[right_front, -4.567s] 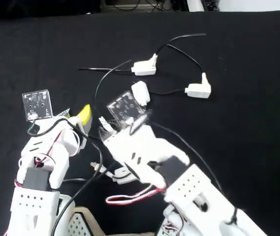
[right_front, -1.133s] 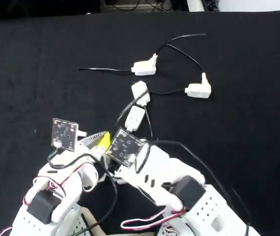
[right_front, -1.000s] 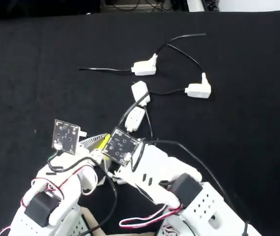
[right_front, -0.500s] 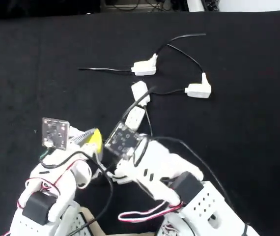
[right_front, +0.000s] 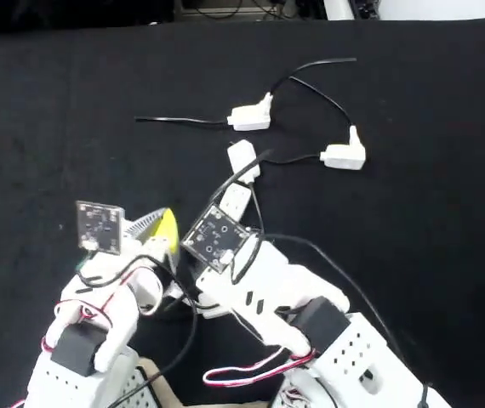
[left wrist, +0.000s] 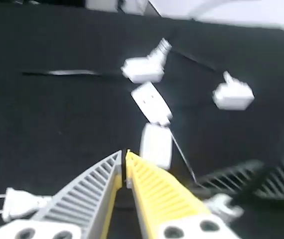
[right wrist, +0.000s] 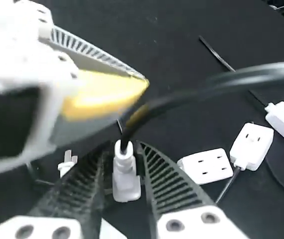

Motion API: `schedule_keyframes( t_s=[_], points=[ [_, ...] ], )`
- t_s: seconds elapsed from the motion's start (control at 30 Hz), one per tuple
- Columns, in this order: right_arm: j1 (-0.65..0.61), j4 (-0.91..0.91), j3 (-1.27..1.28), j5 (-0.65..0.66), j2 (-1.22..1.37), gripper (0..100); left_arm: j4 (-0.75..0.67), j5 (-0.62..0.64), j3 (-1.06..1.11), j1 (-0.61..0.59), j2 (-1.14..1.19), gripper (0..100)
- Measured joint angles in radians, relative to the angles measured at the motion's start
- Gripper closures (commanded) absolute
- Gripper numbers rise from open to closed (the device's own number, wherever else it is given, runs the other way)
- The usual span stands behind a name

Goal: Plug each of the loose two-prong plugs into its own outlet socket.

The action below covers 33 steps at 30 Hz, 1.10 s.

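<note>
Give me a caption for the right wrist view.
Jaws clamped on a white plug, white outlet sockets lying beyond.

1. The black table point(right_front: 413, 255) bears a white outlet socket point(right_front: 242, 158).
2. A second socket point(right_front: 235, 199) lies just beside it, armward.
3. Far block point(right_front: 251, 115) lies beyond it.
4. Side block point(right_front: 343, 155) lies to its right.
5. A loose plug point(left wrist: 12, 204) lies armward.

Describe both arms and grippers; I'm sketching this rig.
The left arm and right arm are white shells with black motor blocks, red, white and black wires, and a square camera board at each wrist. The left gripper has ribbed fingers, one grey, one yellow; the right gripper has dark ones.
</note>
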Motion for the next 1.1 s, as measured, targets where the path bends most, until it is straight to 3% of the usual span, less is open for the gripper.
schedule_keyframes(
  t_s=[0.17, 0.37, 0.57, 0.7, 1.0, 1.1],
  points=[
    [-0.002, 0.029, 0.017, 0.095, 0.0, 98.7, 0.066, -0.015, -0.002, 0.037, 0.0, 97],
    [0.012, 0.008, 0.017, 0.112, 0.0, 98.7, 0.14, -0.015, -0.017, 0.077, 0.0, 97],
    [0.167, -0.118, 0.017, 0.02, 0.0, 98.7, 0.126, -0.015, -0.017, 0.014, 0.0, 97],
    [0.204, -0.175, 0.017, -0.02, 0.034, 98.7, 0.123, -0.015, -0.017, -0.021, 0.0, 97],
    [0.298, -0.327, -0.02, -0.032, 0.333, 98.7, 0.118, -0.021, -0.003, -0.034, 0.0, 97],
    [0.359, -0.327, -0.077, -0.071, 0.408, 98.7, 0.118, -0.1, -0.003, -0.092, 0.0, 97]
  ],
)
